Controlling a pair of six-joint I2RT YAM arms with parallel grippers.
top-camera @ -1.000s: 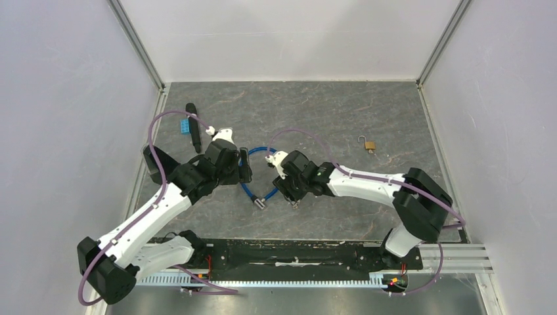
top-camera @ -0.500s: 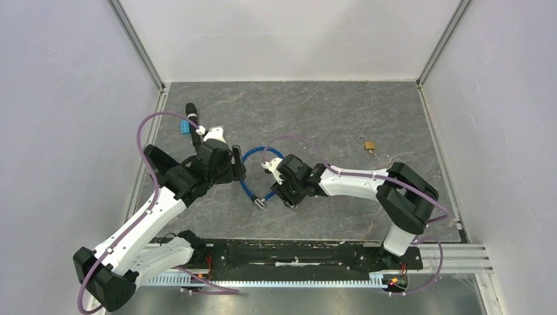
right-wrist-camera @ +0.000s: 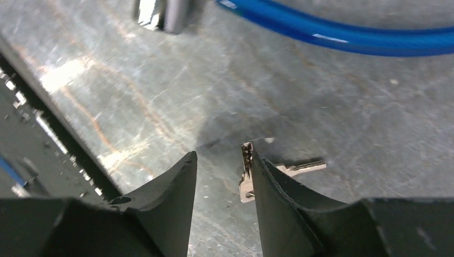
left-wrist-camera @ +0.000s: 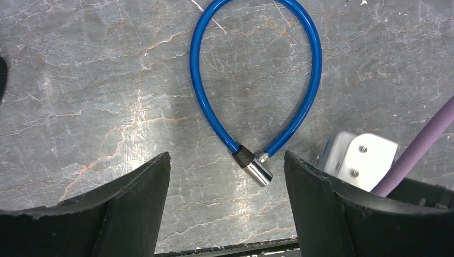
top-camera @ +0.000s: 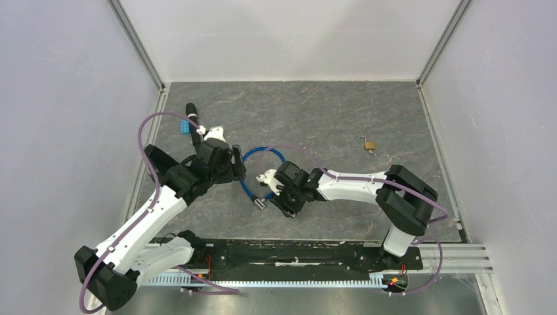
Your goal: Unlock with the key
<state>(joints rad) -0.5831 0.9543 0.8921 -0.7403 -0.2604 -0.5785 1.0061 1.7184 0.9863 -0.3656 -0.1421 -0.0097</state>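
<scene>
Right arm (top-camera: 355, 182) stretched low, jaws part-open over the key (right-wrist-camera: 246, 187); left arm (top-camera: 164, 197) hovers, jaws wide.

1. Table (top-camera: 341, 111), far and right part: passage is left open; only a padlock (top-camera: 369, 144) is found there, well apart from both arms.
2. Centre: the ground between the grippers is taken up by a cable (left-wrist-camera: 194, 59) laid flat in a loop.
3. Left gripper (left-wrist-camera: 226, 160): a wide gap is shown above the cable's metal end.
4. Right gripper (right-wrist-camera: 223, 155): a narrow gap is shown; a key (right-wrist-camera: 245, 182) is seen against one finger's inner face.
5. Left rear: passage is obstructed by a tool (top-camera: 191, 109) and a block (top-camera: 186, 125).
</scene>
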